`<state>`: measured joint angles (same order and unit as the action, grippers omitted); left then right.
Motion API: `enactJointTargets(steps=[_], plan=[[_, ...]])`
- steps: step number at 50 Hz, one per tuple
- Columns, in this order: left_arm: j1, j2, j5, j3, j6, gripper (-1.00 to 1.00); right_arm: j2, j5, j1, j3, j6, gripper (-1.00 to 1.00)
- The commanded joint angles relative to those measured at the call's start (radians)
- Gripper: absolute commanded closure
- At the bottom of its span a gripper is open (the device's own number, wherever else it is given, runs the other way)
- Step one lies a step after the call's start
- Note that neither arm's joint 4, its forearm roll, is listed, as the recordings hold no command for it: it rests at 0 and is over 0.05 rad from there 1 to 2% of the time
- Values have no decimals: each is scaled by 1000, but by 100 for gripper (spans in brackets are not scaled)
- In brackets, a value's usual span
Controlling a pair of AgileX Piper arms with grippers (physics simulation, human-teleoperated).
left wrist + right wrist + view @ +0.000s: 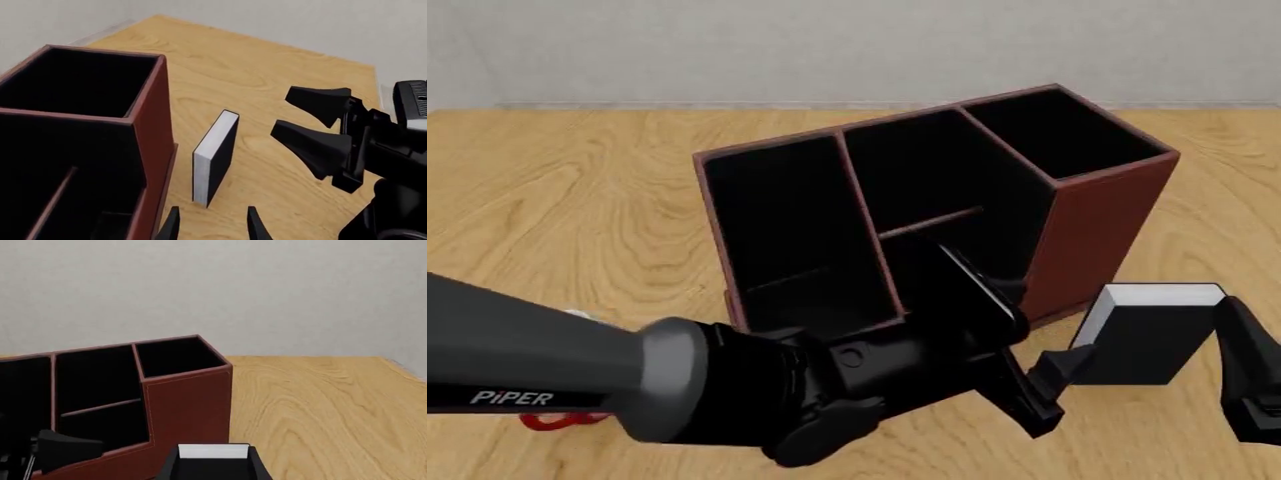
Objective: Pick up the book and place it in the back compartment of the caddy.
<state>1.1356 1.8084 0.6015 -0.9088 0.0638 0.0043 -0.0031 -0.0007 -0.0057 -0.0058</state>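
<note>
The black book (1148,340) with white page edges stands upright on the table just right of the reddish-brown caddy (1101,215); it also shows in the left wrist view (217,155) and the right wrist view (213,462). My right gripper (1154,358) is open in front of the book's cover, apart from it, with one finger (1241,345) showing at each side. My left gripper (1008,345) is open and empty, near the caddy's front right corner and pointing at the book's page edge. The back compartment (100,427) is the small cell behind the lowered wall and has nothing in it.
The left arm (587,375) lies across the front left of the table and covers most of a red-and-white mug (550,420). A grey wall (854,50) bounds the far table edge. Bare wood (320,410) lies right of the caddy.
</note>
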Motion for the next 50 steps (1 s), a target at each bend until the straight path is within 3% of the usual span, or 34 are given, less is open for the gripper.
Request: enactJointTargets(steps=[1, 4, 25, 30, 37, 50], plan=[[-13, 51, 8, -24, 1, -100, -1, -1, 0, 1, -1, -100], [-26, 44, 16, -22, 43, -100, -1, 3, 0, -1, 0, -100], [-53, 122, -32, -135, 9, -100, -2, 1, 0, -1, -1, -100], [-39, 147, -48, -179, 30, -100, -2, 1, 0, 0, -1, -100], [-14, 185, -119, -262, -30, -100, -1, -1, 0, 2, 1, -100], [-16, 230, -159, -327, -33, -100, -2, 1, 0, 0, 0, -100]])
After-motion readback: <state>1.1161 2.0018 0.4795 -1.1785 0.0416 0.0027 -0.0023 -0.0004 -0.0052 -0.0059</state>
